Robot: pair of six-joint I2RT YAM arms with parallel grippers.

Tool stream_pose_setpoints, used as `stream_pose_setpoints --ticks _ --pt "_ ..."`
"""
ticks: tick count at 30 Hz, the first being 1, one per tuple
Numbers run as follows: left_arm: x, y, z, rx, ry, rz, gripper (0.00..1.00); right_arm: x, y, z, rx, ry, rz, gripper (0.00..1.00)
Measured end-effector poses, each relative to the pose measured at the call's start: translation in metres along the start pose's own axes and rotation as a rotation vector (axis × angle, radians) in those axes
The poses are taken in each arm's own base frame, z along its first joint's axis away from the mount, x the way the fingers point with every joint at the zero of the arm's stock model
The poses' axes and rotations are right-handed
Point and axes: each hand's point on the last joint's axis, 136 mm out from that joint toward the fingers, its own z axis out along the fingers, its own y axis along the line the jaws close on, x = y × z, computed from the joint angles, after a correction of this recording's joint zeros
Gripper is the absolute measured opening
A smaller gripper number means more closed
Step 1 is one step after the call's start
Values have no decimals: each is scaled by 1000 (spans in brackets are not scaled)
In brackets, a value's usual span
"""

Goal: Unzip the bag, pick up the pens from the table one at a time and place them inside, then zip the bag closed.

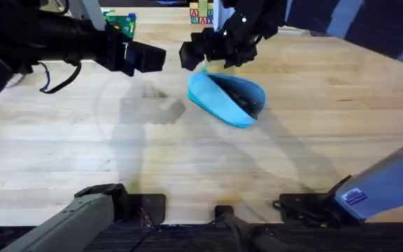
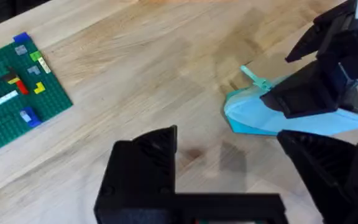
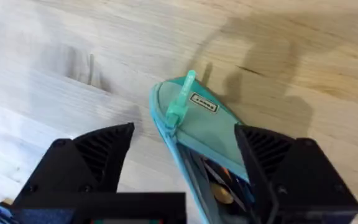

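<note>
The bag lies open mid-table, soft and light, so I expect it to slide unless pinned. My right gripper hovers spread over its end; the left gripper is open, empty. I'd pinch the zipper tab.

I see the counter as pale wood, joined planks with visible grain and a smooth, faintly satin finish. The bag at upper centre looks like soft matt cloth in light blue, its zip pull a smooth plastic-looking tab. Both pincers, left and right, look like matt black plastic with ribbed faces. The green plate at upper left is studded plastic.
</note>
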Motion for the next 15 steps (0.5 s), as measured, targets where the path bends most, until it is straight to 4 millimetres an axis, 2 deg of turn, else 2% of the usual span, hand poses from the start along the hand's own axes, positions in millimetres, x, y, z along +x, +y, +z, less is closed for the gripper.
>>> stream_pose_setpoints --ticks 6,15 --pt "0 0 0 0 0 0 993 4 7 1 6 0 -26 942" --pt "0 0 0 0 0 0 993 0 -1 0 66 -27 -34 936"
